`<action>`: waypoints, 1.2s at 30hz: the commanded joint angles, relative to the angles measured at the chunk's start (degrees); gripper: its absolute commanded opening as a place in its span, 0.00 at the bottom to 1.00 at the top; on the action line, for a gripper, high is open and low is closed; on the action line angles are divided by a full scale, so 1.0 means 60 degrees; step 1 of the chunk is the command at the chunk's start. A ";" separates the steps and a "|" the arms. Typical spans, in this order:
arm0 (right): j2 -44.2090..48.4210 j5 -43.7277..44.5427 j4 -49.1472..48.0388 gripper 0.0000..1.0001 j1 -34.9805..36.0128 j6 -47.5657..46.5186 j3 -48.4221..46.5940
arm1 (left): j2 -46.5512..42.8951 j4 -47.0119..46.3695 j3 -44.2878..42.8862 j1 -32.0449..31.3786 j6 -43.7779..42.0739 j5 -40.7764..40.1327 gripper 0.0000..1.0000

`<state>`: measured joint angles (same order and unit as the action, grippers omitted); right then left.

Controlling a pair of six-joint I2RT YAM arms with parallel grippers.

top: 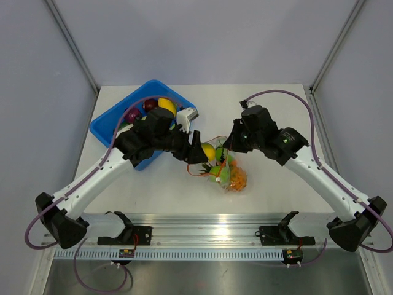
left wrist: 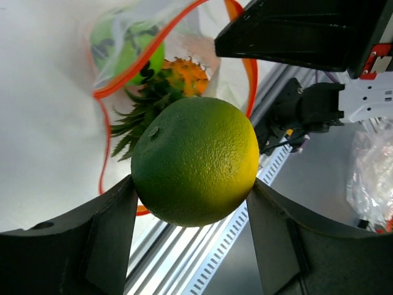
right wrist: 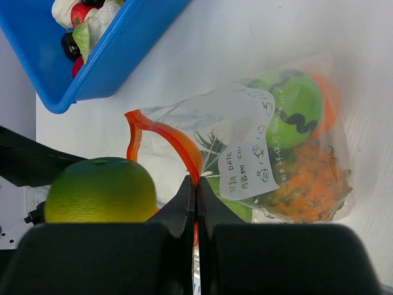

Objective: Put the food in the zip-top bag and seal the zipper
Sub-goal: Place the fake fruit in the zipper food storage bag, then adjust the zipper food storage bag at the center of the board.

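Observation:
My left gripper [left wrist: 193, 187] [top: 202, 152] is shut on a yellow-green lemon [left wrist: 195, 161] [top: 209, 152] and holds it just outside the open mouth of the zip-top bag [right wrist: 295, 160] [top: 228, 173]. The bag lies on the table holding a green apple [right wrist: 295, 107], an orange [top: 237, 178] and a leafy pineapple [left wrist: 166, 86]. Its white label [right wrist: 249, 147] faces up. My right gripper [right wrist: 196, 184] [top: 228, 146] is shut on the orange-red zipper [right wrist: 178, 138], lifting the upper lip so the mouth gapes.
The blue bin [top: 110, 123] [right wrist: 123, 55] stands at the back left with more toy food, among it a yellow piece [top: 166, 104] and a purple one [top: 133, 115]. A metal rail [top: 209, 236] runs along the table's near edge.

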<state>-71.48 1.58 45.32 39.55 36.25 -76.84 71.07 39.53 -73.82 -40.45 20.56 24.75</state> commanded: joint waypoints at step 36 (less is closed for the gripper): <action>0.0620 0.0235 -0.0141 0.00 0.0059 0.0038 -0.0128 | -0.0376 0.0384 0.0173 -0.0862 -0.0365 -0.2892 0.38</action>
<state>-68.03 3.49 47.92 39.55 36.45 -76.82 68.16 38.92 -75.64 -45.65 19.97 18.06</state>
